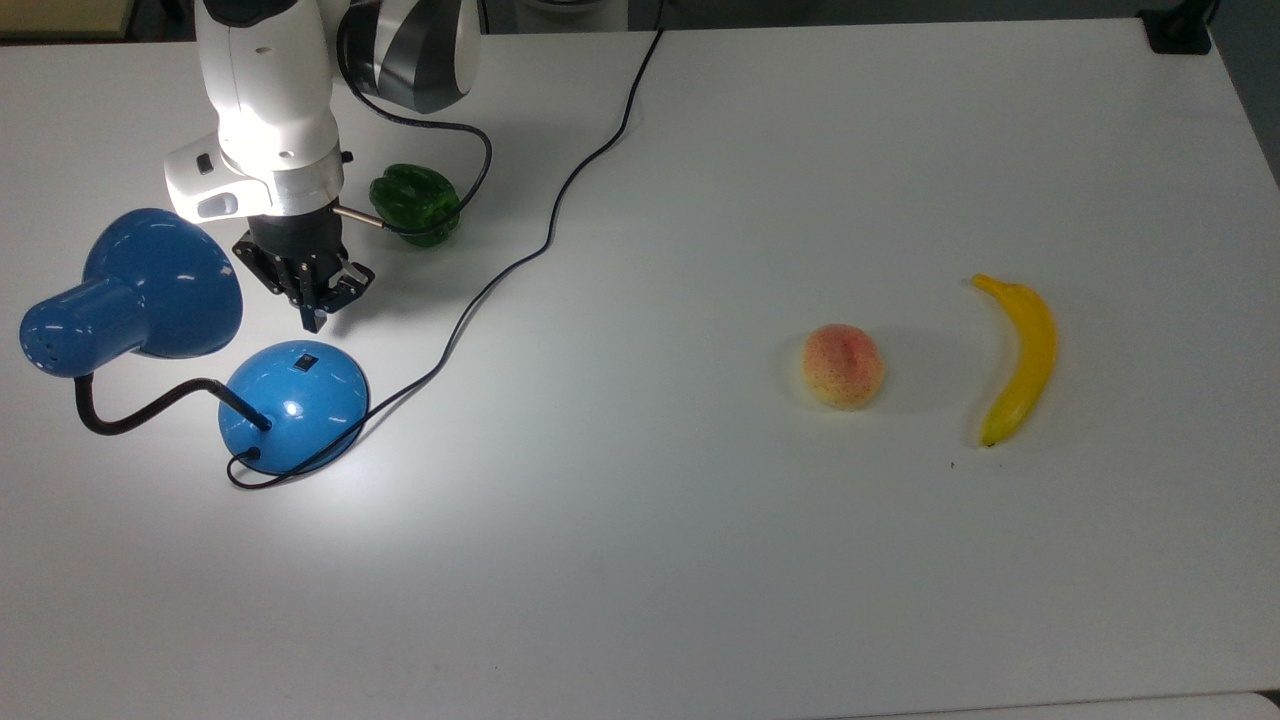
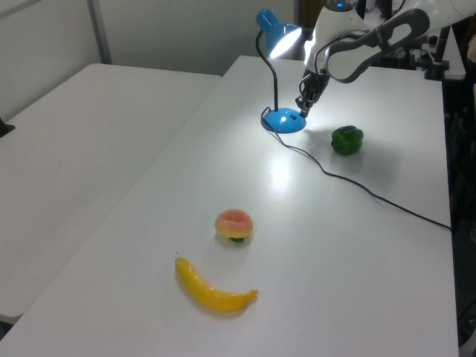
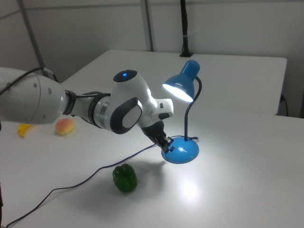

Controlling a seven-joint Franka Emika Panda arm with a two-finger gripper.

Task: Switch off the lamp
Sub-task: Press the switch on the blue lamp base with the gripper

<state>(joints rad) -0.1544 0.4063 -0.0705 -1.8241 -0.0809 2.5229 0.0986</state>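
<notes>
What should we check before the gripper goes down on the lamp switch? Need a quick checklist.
1. Lamp lit: ok, the shade glows and a bright patch lies on the table.
2. Switch exposed on the base: ok, nothing covers it in the top view.
3. Gripper lined up: ok roughly, the tip sits just short of the base edge nearest the switch in the top view.
4. Contact with base: cannot tell, in the right view the tip looks at the rim.
5. Fingers shut for a poke: ok, they look closed together.
6. Green pepper and cord out of the path: ok, both lie off to the top view's right.
</notes>
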